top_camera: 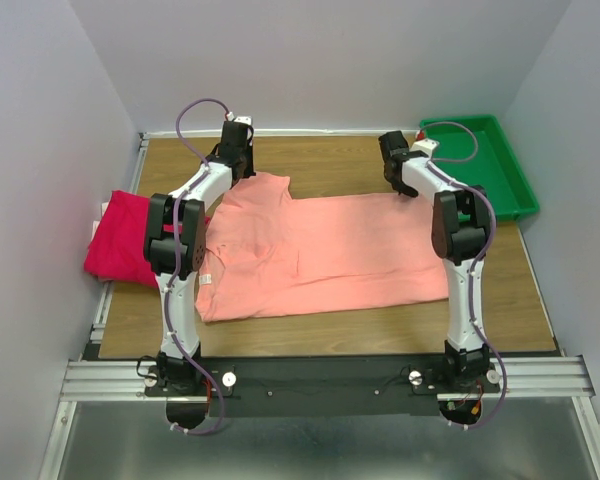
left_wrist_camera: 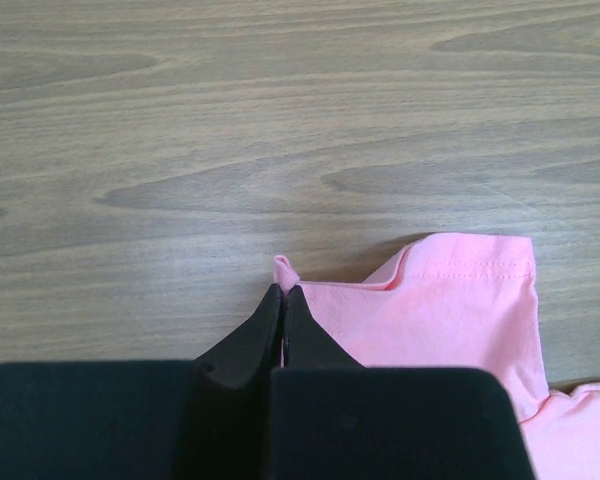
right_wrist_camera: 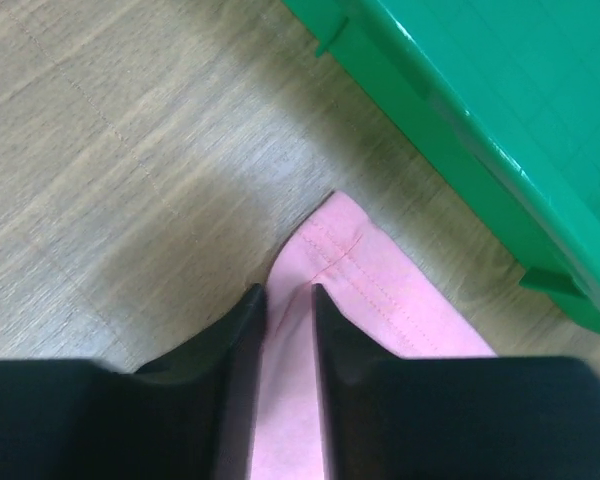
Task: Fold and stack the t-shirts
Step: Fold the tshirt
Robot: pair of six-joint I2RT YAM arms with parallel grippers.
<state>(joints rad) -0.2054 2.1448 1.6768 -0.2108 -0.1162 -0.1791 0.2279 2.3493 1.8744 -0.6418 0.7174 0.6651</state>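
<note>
The pink t-shirt lies flat on the table, with the red t-shirt at the left edge. The left end effector pinches the pink one's far left corner. The right end effector has the far right corner between its fingers; I cannot tell if they squeeze.

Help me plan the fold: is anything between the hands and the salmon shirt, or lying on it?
Nothing visible. The left hand pinches an edge of the salmon shirt; the right hand straddles its hem corner. Nothing lies on it.
</note>
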